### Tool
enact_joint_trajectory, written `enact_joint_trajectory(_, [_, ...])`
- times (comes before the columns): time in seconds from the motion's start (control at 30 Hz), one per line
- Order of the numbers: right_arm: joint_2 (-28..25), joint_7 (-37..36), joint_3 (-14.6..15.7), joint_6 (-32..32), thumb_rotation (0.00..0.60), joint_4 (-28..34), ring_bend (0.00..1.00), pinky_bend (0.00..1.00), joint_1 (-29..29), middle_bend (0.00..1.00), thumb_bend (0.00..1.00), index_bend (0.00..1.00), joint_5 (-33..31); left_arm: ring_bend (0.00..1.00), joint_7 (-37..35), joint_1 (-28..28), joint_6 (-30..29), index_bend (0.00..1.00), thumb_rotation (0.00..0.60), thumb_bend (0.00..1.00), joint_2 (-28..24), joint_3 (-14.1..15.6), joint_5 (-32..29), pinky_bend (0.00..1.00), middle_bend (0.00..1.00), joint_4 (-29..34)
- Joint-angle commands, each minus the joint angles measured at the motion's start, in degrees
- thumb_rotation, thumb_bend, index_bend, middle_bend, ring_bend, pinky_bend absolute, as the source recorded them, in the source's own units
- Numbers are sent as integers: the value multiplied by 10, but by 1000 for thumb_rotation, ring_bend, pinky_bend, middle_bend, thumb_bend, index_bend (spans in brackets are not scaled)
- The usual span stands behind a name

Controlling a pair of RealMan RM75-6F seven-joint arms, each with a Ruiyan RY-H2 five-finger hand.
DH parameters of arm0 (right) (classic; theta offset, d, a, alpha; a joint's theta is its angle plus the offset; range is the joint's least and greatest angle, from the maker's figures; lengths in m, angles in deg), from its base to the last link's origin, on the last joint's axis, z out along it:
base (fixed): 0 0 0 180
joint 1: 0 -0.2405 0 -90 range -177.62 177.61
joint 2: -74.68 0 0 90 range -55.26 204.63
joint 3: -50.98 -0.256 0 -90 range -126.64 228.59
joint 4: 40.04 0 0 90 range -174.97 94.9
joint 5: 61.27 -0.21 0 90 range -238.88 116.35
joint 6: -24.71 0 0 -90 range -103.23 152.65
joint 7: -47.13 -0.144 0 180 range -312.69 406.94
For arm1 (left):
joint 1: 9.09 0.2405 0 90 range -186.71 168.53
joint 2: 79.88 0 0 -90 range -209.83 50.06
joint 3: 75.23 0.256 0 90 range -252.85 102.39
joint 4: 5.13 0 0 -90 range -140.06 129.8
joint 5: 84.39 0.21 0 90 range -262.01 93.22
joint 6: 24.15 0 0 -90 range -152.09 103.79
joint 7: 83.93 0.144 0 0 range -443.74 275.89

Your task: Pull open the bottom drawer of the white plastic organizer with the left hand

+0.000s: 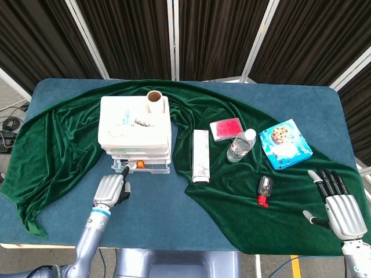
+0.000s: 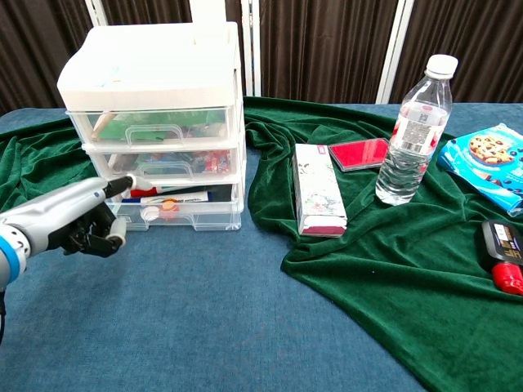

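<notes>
While its other fingers are curled in under the palm, the left hand (image 2: 69, 220) points one straight finger (image 2: 114, 187) at the front of the bottom drawer (image 2: 176, 211), the tip lying at the drawer's upper left corner; whether it is hooked over the edge or only touching cannot be told. The hand holds nothing. That drawer sits lowest in the white plastic organizer (image 1: 135, 133), a stack of clear-fronted drawers standing on the blue table (image 1: 156, 214) at the edge of a green velvet cloth (image 1: 58, 145). The bottom drawer's front stands slightly forward of the drawers above it in the head view. A cardboard roll (image 1: 155, 99) stands on the organizer's lid. To the right on the cloth lie a tall white box (image 1: 200, 155), a red case (image 1: 226, 128), a water bottle (image 1: 240, 145), a blue cookie box (image 1: 285, 144) and a small red-capped bottle (image 1: 264, 190). The right hand (image 1: 342, 209) hovers near the table's right front corner, fingers spread and empty.
</notes>
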Motion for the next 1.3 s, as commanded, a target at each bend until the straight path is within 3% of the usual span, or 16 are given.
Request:
enact_joint_trajectory(0.03, [0,0,0,0,600,0,0,0,0,0,44,0,0,734,8,-13,8,93,600,807,6,-3,-28,773,837,-3])
enact_joint_trajectory(0.27, [0,1,0,-1,600,0,0,0,0,0,45,0,1,734,-11,-24,13,113,600,807,5,-4,-53,774,837,-9])
enact_joint_trajectory(0.7, [0,2,1,-1,600,1,0,0,0,0,44,0,1,746,-36,-28,16,303,600,813,-21,28,-46,774,841,26])
enact_joint_trajectory(0.97, [-1,2,1,1,600,3,0,0,1,0,44,0,1,747,-47,-16,3,303,600,813,-36,69,-14,774,841,56])
enact_joint_trajectory(1.2, [0,5,2,0,600,3,0,0,1,0,44,0,2,747,-67,-9,-5,293,600,813,-43,86,12,774,841,62])
enact_joint_trajectory(1.3, [0,6,2,-1,600,3,0,0,0,0,44,0,2,747,-77,-6,-11,174,600,810,-42,87,23,774,841,55])
